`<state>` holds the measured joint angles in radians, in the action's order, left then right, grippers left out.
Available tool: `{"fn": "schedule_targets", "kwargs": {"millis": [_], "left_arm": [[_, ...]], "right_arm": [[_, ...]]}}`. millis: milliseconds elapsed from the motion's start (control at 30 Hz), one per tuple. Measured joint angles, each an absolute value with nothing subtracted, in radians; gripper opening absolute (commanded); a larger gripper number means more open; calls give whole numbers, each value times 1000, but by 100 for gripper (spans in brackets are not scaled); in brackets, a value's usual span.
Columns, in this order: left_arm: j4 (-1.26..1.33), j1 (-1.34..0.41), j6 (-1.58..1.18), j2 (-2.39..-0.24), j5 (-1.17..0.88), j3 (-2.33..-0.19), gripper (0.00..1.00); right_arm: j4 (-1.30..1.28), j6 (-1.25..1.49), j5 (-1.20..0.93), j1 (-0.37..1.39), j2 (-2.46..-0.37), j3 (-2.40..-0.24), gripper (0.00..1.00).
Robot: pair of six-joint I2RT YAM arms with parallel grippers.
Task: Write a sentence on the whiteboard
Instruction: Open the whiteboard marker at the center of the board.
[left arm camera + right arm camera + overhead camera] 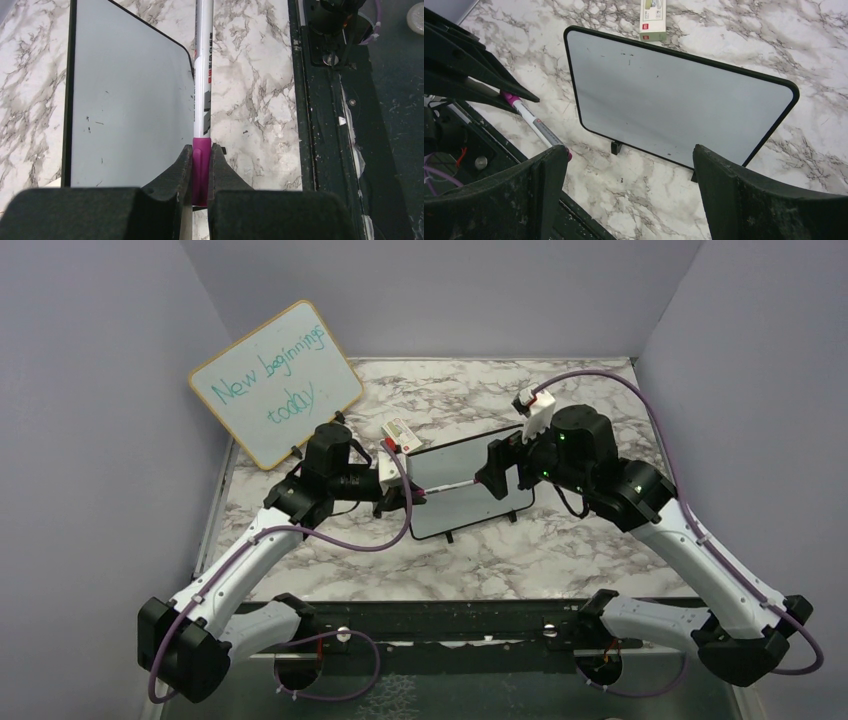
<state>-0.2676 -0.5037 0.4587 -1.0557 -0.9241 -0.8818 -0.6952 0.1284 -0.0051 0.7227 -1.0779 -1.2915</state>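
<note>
Lavender walls enclose white-grey marble tabletop; even light.

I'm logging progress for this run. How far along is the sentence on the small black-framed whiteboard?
Done: the marker is picked up; the left gripper is shut on its pink end. In hand: the marker's other end reaches toward the right gripper, which is open and holds nothing. Left: all the writing. The whiteboard shows only a few dark specks, no words.
</note>
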Motion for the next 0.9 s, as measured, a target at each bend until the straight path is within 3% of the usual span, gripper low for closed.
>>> {"fn": "schedule_targets", "kwargs": {"millis": [267, 433, 567, 667, 900], "left_arm": [[-247, -502, 446, -1056, -929, -875, 0], [-233, -502, 434, -1056, -954, -875, 0], [-229, -502, 425, -1064, -985, -875, 0], [-228, -502, 419, -1076, -1010, -875, 0], [-229, -502, 391, -1103, -1059, -897, 0]], "right_arm": [[-708, 109, -23, 723, -1047, -1279, 100], [-674, 109, -173, 721, -1036, -1273, 100], [-640, 110, -326, 721, -1053, -1274, 92], [-616, 112, -398, 721, -1084, -1274, 81], [-546, 133, -478, 721, -1140, -1263, 66]]}}
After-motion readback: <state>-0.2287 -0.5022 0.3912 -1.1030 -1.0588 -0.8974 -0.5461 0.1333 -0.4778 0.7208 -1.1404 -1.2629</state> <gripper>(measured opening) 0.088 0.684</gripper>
